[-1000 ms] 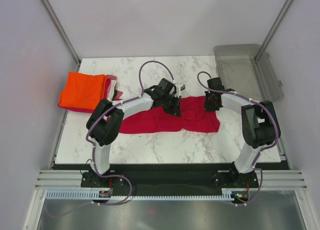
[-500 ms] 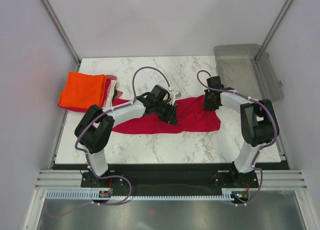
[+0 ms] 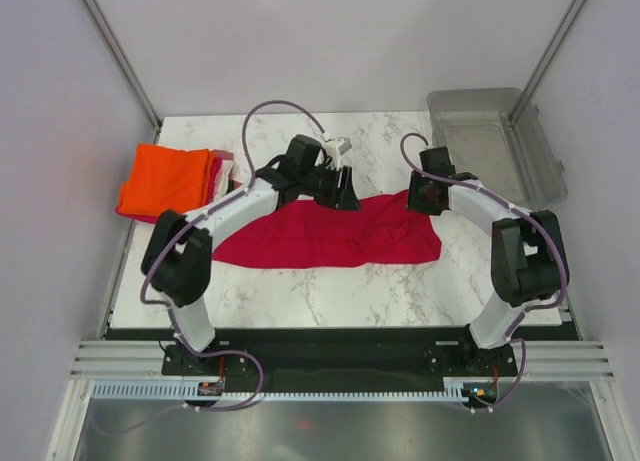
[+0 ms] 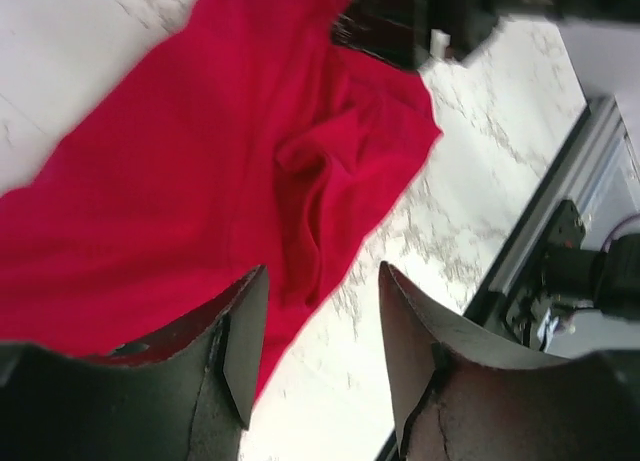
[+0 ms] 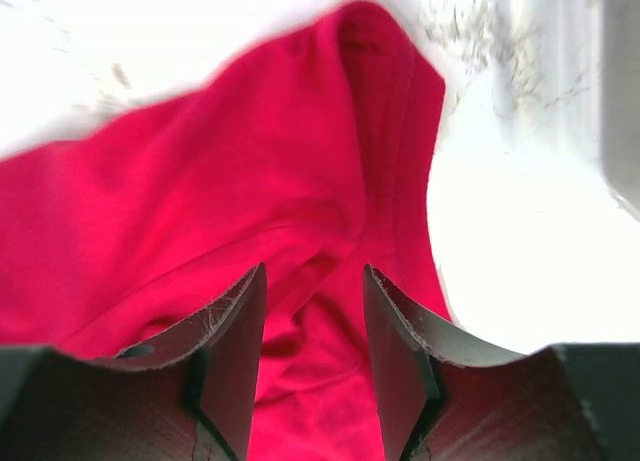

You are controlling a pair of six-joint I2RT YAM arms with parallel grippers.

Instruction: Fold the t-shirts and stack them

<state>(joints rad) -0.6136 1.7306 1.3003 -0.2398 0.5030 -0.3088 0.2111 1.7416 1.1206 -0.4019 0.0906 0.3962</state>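
A crimson red t-shirt (image 3: 330,236) lies as a long flattened band across the middle of the marble table (image 3: 300,291). My left gripper (image 3: 343,193) hangs open over its far edge. In the left wrist view the red cloth (image 4: 190,171) lies beyond the open left gripper (image 4: 323,271), with bare marble between the fingertips (image 4: 250,311). My right gripper (image 3: 424,195) stands open at the shirt's far right corner. In the right wrist view the right gripper (image 5: 315,271) has rumpled cloth (image 5: 230,181) beneath the gap, none of it pinched. An orange t-shirt (image 3: 165,179) tops a folded stack at the far left.
A clear grey plastic bin (image 3: 495,141) sits at the table's far right corner, just beyond the right arm. Pink and dark red folded edges (image 3: 225,176) show beside the orange shirt. The right arm's gripper (image 4: 420,21) appears at the top of the left wrist view.
Both grippers went from shut to open and let go of the crimson shirt. The left gripper drew back toward the far side. More of the shirt's left end now shows.
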